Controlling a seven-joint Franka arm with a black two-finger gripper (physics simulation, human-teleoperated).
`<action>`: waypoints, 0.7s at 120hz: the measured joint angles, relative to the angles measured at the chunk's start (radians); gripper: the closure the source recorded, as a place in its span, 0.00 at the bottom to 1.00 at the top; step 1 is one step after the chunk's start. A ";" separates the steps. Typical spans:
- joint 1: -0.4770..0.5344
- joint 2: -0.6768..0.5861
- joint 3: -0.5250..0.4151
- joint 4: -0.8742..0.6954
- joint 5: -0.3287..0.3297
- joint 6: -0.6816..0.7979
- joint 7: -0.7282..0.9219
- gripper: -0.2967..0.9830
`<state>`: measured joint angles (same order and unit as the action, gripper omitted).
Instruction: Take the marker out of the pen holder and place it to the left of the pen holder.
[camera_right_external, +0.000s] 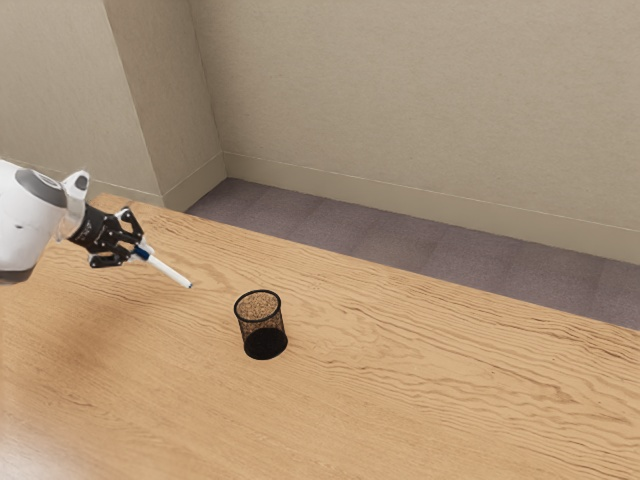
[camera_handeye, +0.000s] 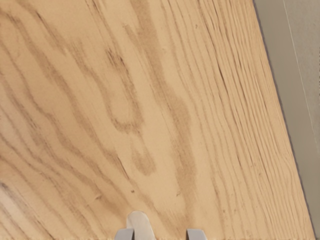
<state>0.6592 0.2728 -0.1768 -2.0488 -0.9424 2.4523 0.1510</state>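
The slim white marker with blue ends (camera_right_external: 168, 270) is out of the holder, at the exterior view's left of it and a little to the far side, slanting from the hand toward the holder. Its blue-capped end lies between the fingertips of the black two-finger gripper (camera_right_external: 137, 250), which stand apart; the wrist view shows it close by one of them, with a gap to the other, so I judge that it is not pinched. I cannot tell whether it rests fully on the wood or is just above it.

The round black mesh pen holder (camera_right_external: 266, 343) stands upright, apart from the marker, on the light brown wooden table (camera_right_external: 430, 370). The taking-out is done and the placing looks nearly so; what seems left is to see the marker settled and draw the white arm (camera_right_external: 25, 225) clear without nudging it.
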 joint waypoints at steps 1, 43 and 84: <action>0.001 0.003 0.000 0.001 -0.003 -0.002 0.003 0.73; 0.059 0.077 0.002 0.005 -0.044 -0.052 0.115 0.57; -0.431 -0.202 0.221 0.331 0.499 -0.472 0.138 0.30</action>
<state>0.2283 0.0709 0.0441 -1.7179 -0.4430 1.9805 0.2888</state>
